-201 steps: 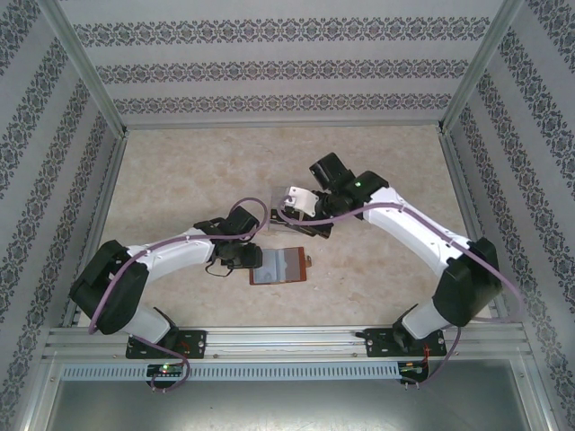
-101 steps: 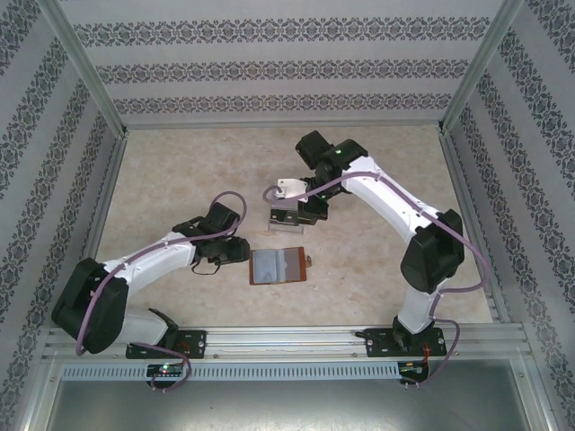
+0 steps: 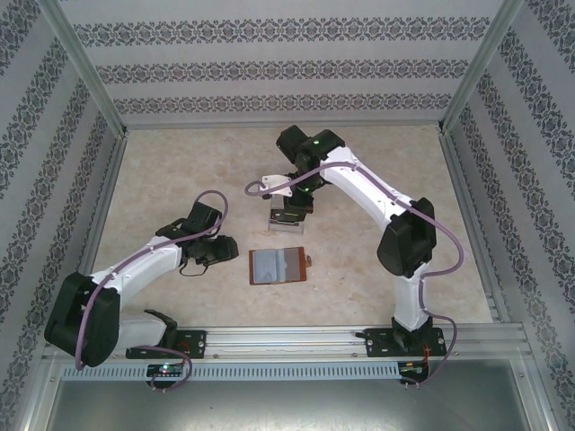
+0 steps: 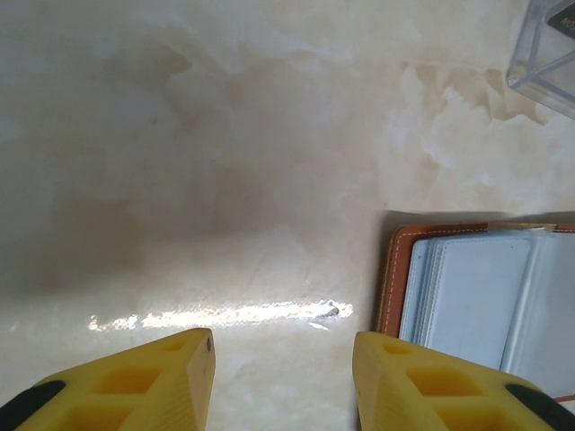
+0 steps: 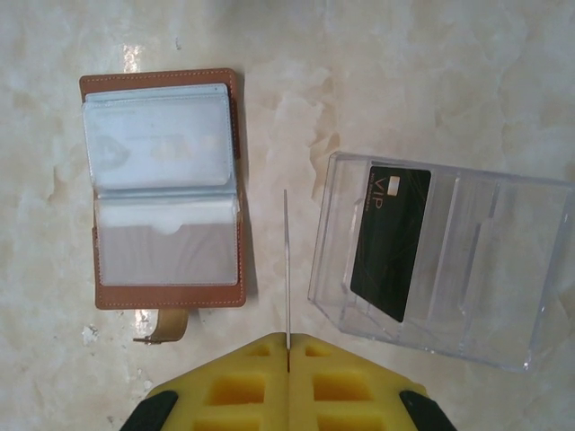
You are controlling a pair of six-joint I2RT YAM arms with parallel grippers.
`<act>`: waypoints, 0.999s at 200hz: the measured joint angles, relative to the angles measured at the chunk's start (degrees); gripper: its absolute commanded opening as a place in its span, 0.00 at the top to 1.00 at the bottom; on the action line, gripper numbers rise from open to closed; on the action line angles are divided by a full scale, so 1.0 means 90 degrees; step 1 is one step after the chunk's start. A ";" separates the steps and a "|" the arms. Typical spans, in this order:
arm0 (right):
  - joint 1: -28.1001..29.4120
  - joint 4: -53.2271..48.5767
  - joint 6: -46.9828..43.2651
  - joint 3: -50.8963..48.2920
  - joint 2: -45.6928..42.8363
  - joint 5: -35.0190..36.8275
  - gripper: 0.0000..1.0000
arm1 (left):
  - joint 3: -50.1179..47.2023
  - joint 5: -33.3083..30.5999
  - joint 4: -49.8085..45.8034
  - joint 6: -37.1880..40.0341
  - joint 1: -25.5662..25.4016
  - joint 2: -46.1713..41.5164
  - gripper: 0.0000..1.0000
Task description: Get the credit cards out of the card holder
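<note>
One pale credit card [image 5: 286, 269], seen edge-on, is pinched between the shut pads of the right hand [image 5: 287, 352]. It hangs above the desk [image 4: 225, 135], between the card holder [image 5: 162, 189] and the clear plastic tray [image 5: 490, 269]. A dark credit card [image 5: 391, 241] stands in a slot of the tray.

Such cards look light, stiff and slick. A grip across the faces at a short edge suits them, though a card may swivel in the pinch.

The holder lies open and flat, and I cannot tell how many cards its clear sleeves hold. Its soft, light leather would likely slide on the glossy marble-look desk when tugged.

The left hand [image 4: 280, 355] hangs half open and empty just beside the holder. Patterned walls [image 3: 269, 67] and an aluminium frame [image 3: 287, 339] close the cell.
</note>
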 measured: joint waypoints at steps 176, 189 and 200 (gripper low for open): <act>-0.0019 -0.0891 -0.0136 0.2239 0.2208 0.0362 1.00 | -0.0073 0.0068 0.0000 0.0092 0.0097 -0.0002 0.55; -0.0053 -0.0891 -0.0134 0.2239 0.2246 0.0362 1.00 | -0.0073 0.0070 0.0000 0.0092 0.0097 -0.0017 0.55; -0.0090 -0.0891 -0.0129 0.2239 0.2268 0.0362 1.00 | -0.0073 0.0070 0.0000 0.0092 0.0097 -0.0044 0.55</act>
